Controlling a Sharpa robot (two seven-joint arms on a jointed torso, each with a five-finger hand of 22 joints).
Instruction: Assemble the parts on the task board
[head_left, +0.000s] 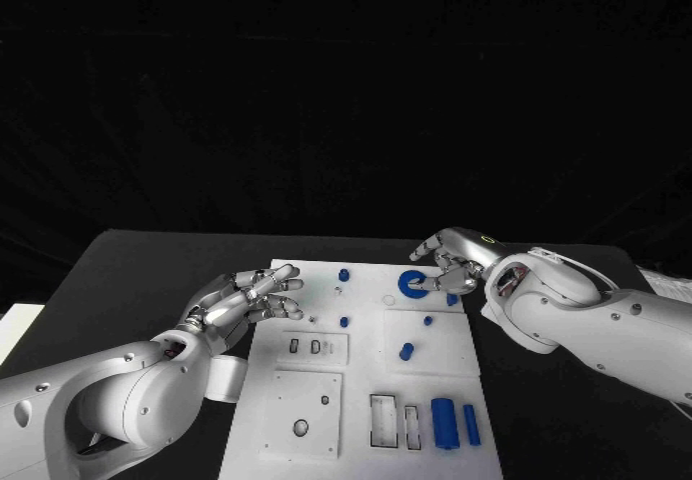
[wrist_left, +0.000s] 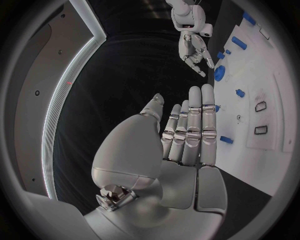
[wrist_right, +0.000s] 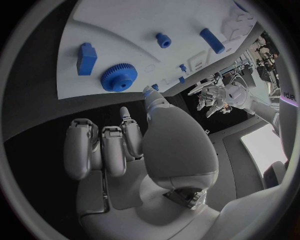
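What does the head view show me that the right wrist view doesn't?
Head view alone: the near end of the board with its rectangular slots and two blue cylinders lying side by side. Right wrist view alone: the teeth on the blue gear and a blue block beside it. Both: the gear, the right hand close to it, and the left hand, fingers apart and holding nothing.

Blue parts (head_left: 446, 422) scattered on white task board (head_left: 320, 400)
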